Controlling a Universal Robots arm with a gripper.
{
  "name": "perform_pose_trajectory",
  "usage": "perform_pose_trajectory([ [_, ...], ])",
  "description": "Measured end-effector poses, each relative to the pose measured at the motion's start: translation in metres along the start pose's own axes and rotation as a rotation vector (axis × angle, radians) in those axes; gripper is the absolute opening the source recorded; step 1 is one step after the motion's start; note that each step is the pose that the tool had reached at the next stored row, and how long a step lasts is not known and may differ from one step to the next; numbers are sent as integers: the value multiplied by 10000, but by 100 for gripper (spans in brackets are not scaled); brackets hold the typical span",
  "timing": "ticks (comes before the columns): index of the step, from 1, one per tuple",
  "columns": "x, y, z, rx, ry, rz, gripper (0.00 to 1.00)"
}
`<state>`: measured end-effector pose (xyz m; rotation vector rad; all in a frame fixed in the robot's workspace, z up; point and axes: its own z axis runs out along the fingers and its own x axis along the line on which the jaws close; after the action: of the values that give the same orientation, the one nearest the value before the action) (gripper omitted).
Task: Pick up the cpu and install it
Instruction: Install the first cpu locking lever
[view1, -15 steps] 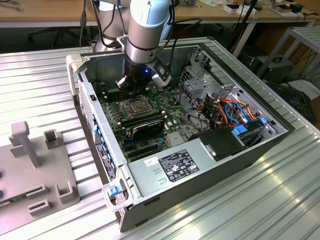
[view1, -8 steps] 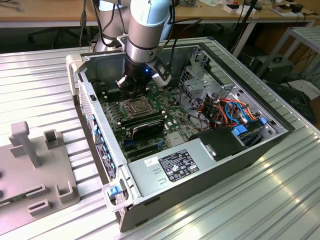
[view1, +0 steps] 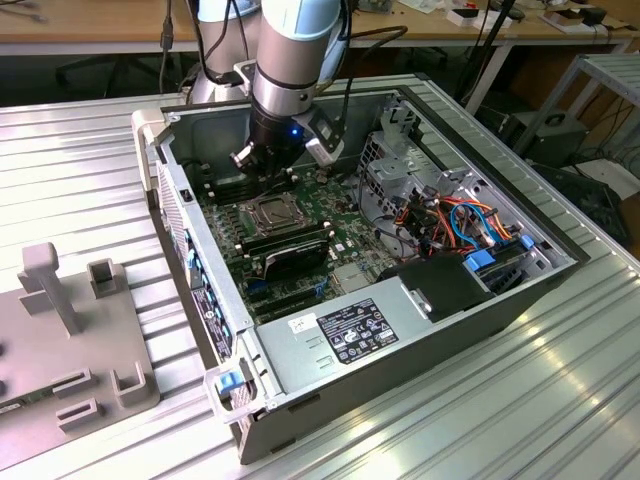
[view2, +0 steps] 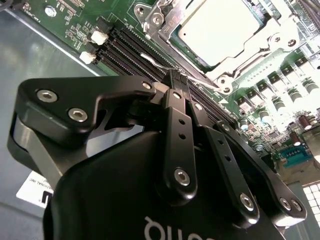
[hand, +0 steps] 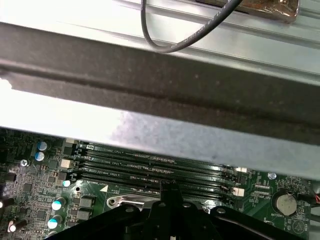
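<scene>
The exterior view showed the arm reaching down into an open computer case (view1: 420, 300) on a ribbed metal table (view1: 90, 170), its gripper (view1: 272, 180) poised low over the motherboard (view1: 345, 240) beside the socket. The cpu (view1: 271, 212) already lay flat in the socket frame (view1: 272, 222), its dull silver lid facing up. In the second wrist view, the cpu (view2: 220, 30) sat square inside the metal frame (view2: 160, 20), with the gripper (view2: 176, 82) just beside it, fingertips pressed together with nothing between them, close over the empty memory slots (view2: 135, 47). In the first wrist view, the same closed tips (hand: 167, 187) hovered at the row of long black slots (hand: 150, 167), under the case's grey wall (hand: 160, 135).

The chip looked light, thin and rigid, its metal top smooth and likely slippery. Its underside contacts were probably fragile, so any hold would best fall on two opposite edges, kept level and never forced.

Around the socket the board was crowded: two black memory sticks (view1: 285, 245) stood close on the near side, a power supply (view1: 350, 335) filled the case's near corner, and bundled orange and blue cables (view1: 460, 225) ran along the exterior view's right. A grey fixture with upright posts (view1: 70, 330) sat on the table at the exterior view's left. Behind, wooden workbenches (view1: 100, 25) and trailing cords marked a busy lab.
</scene>
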<state>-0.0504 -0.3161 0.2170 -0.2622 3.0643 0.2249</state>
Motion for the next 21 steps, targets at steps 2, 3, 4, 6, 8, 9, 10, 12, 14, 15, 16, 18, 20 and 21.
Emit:
perform_pose_trajectory([
  [2, 1, 0, -1, 2, 0, 0, 11],
  [3, 4, 1, -2, 3, 0, 2, 11],
  [4, 26, 4, -4, 6, -6, 0, 11],
  [6, 65, 11, -5, 7, -25, -5, 11],
  [8, 141, 24, -8, 13, -60, -7, 11],
  [9, 165, 29, -10, 15, -71, -11, 11],
  [10, 205, 36, -11, 19, -99, -16, 11],
  [12, 222, 39, -11, 22, -117, -17, 11],
  [14, 222, 39, -12, 22, -117, -19, 11],
  [15, 222, 39, -12, 22, -116, -19, 11],
  [16, 223, 39, -16, 24, -116, -19, 11],
  [18, 219, 46, -63, 23, -117, -18, 11],
  [20, 215, 54, -119, 23, -117, -18, 11],
  [21, 214, 58, -145, 23, -118, -18, 11],
])
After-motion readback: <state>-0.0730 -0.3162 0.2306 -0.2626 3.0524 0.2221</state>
